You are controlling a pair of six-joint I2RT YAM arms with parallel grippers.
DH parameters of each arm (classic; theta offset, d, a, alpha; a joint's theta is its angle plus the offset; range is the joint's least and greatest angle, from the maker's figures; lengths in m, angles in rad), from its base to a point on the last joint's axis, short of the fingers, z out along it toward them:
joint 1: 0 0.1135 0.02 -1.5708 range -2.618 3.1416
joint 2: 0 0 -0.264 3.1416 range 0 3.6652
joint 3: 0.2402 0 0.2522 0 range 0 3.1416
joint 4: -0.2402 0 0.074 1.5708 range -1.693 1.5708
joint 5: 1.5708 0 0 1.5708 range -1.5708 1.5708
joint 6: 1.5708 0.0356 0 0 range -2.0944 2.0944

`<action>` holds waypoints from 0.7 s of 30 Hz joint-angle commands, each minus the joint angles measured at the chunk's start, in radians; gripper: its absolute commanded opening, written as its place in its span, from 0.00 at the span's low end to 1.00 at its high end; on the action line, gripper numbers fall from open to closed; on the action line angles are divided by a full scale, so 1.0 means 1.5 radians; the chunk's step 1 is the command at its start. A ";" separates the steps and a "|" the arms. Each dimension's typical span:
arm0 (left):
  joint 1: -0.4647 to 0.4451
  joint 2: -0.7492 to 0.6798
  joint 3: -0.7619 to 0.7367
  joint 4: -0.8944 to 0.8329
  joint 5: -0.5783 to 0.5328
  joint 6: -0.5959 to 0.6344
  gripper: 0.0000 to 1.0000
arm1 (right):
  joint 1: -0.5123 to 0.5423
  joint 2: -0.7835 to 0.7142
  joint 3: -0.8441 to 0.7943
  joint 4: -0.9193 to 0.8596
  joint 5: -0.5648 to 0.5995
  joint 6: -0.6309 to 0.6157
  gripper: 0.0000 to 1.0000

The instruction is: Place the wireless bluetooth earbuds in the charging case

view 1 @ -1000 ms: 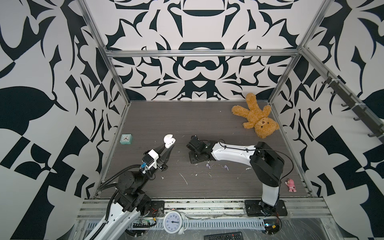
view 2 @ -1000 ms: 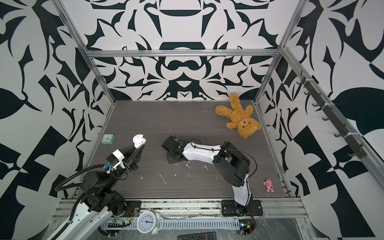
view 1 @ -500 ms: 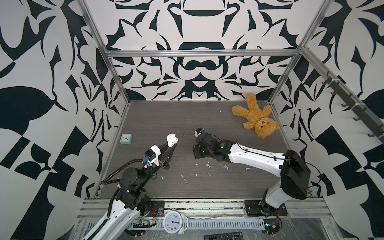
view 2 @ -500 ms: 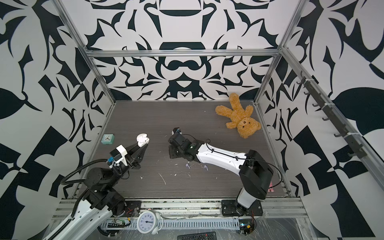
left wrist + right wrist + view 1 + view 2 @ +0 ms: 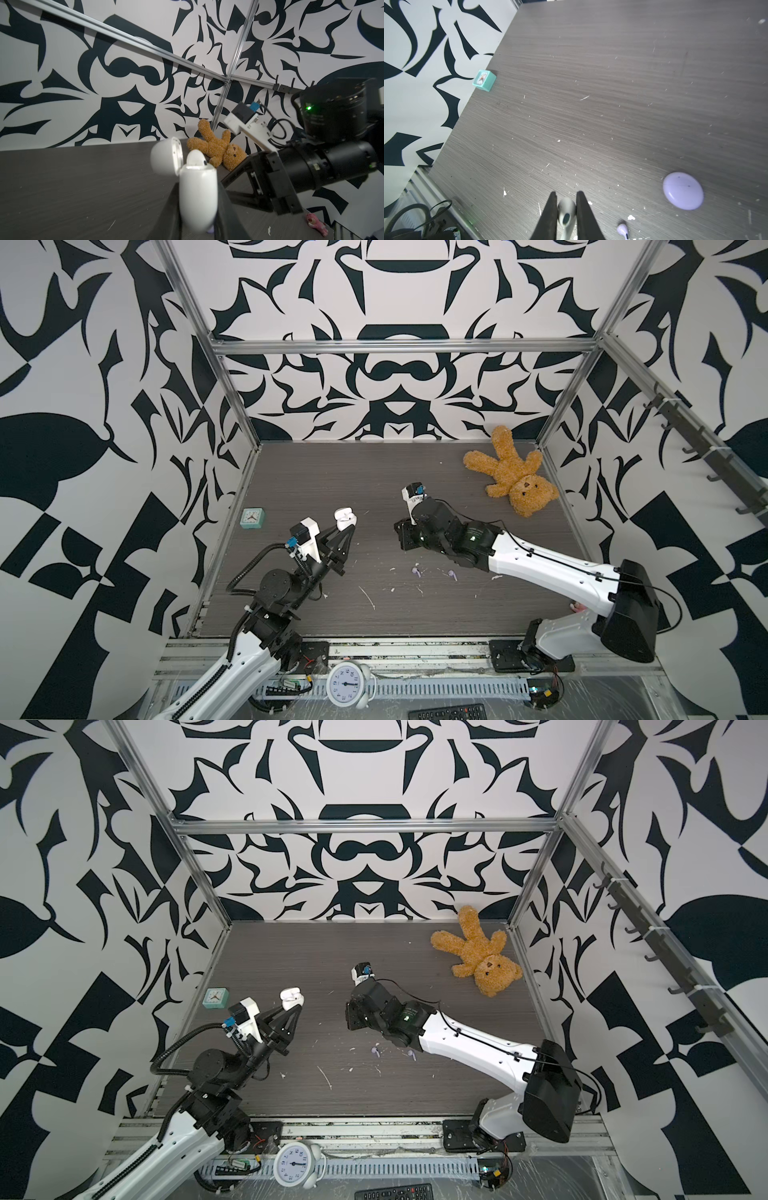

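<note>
My left gripper (image 5: 347, 529) (image 5: 197, 187) is shut on the white charging case (image 5: 345, 519) (image 5: 291, 999) (image 5: 197, 193) and holds it upright above the table's left side. Its lid (image 5: 166, 155) hangs open, and one white earbud (image 5: 196, 159) sits in it. To the case's right is my right gripper (image 5: 404, 537) (image 5: 566, 195), shut on a second white earbud (image 5: 566, 209) above the table. Two pale purple earbuds (image 5: 415, 571) (image 5: 452, 574) lie on the table by the right arm. A closed purple case (image 5: 682, 190) shows only in the right wrist view.
A brown teddy bear (image 5: 509, 477) lies at the back right. A mint cube clock (image 5: 252, 518) stands by the left wall and a pink toy (image 5: 315, 226) near the right front. White scraps (image 5: 370, 597) dot the table's front. An alarm clock (image 5: 347, 682) stands on the front rail.
The right arm has swung its elbow out to the right and lowered, and its gripper has risen and shifted right. The left gripper has carried the case slightly right and down.
</note>
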 commanded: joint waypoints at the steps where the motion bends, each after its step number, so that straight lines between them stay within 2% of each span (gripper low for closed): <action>1: -0.013 0.028 -0.026 0.089 -0.025 -0.032 0.00 | -0.002 -0.032 0.031 0.007 0.040 -0.031 0.20; 8: -0.035 0.104 -0.048 0.179 0.005 -0.007 0.00 | -0.002 -0.048 0.059 0.006 0.034 -0.056 0.20; 21: -0.073 0.148 -0.061 0.246 0.041 0.038 0.00 | 0.012 -0.060 0.067 0.098 -0.050 -0.083 0.20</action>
